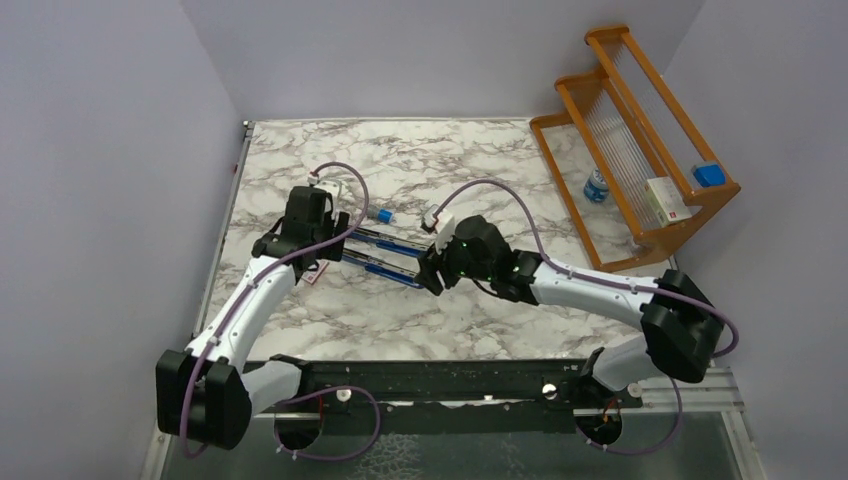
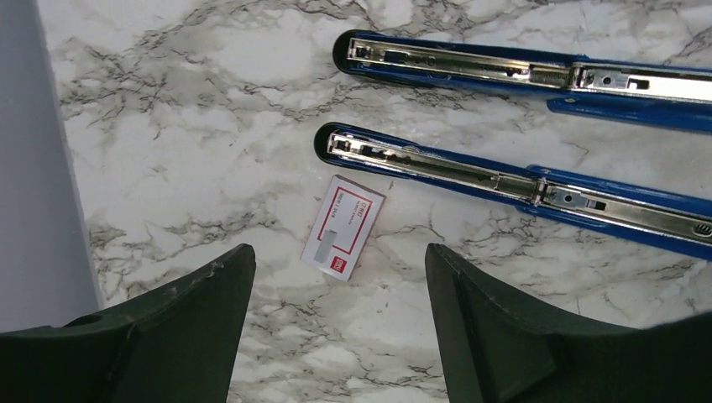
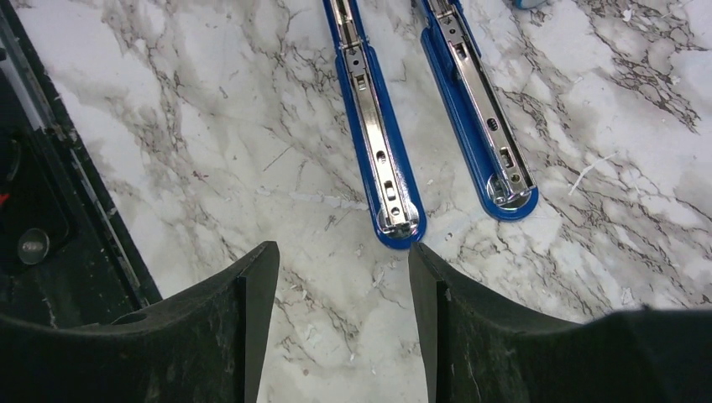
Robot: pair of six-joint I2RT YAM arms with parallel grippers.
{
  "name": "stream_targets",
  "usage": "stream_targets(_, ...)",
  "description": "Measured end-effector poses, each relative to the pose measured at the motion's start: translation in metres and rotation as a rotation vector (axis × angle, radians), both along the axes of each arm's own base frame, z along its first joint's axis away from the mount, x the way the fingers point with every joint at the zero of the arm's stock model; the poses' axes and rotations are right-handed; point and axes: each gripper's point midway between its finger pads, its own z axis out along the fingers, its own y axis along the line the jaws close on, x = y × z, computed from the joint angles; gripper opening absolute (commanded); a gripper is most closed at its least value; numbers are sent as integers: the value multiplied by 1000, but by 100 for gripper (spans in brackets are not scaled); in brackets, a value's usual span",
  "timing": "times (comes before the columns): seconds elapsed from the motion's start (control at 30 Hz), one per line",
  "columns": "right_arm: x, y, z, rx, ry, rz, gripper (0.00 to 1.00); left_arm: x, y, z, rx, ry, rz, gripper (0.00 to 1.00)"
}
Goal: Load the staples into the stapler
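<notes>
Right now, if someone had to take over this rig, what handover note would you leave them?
Left gripper: jaws open, empty, above the staple box.
Right gripper: jaws open, empty, at the opposite end of the blue stapler bars.
Things: the box lies flat on the marble table, close beside the end of the nearer bar. The two bars lie side by side.
Done: metal channels face up, exposed.
Left: no loose staple strip is in view. Staples must come out of the box and go into a channel, then the stapler must be closed.

Marble-look table [image 1: 480, 160], seemingly lilac walls [image 1: 400, 50]
</notes>
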Motion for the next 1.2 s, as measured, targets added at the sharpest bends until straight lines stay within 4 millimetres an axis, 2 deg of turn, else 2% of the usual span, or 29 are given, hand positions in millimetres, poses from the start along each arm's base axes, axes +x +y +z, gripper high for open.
stream_targets(0.17, -14, -10, 16, 47, -8, 35, 62, 2, -5, -33, 19, 128, -113, 77)
stream_targets(0.33, -32, -18, 23, 79, 1, 83, 62, -2, -4, -65, 56, 272, -204, 77)
stream_targets(0.57, -44, -25, 24, 82, 17, 113, 62, -1, 1, -75, 88, 339, -282, 77)
stream_targets(0.83, -54, -32, 22, 57, 37, 144, 62, -4, 21, -105, 114, 457, -292, 75)
stream_targets(0.93, -57, -36, 25, 53, 35, 151, 62, -4, 29, -107, 104, 466, -278, 69)
stream_targets(1.03, -59, -37, 28, 57, 30, 154, 62, 5, 35, -106, 93, 463, -265, 65)
stream_targets(1.2, -60, -39, 27, 47, 32, 157, 62, 14, 36, -110, 66, 471, -273, 64)
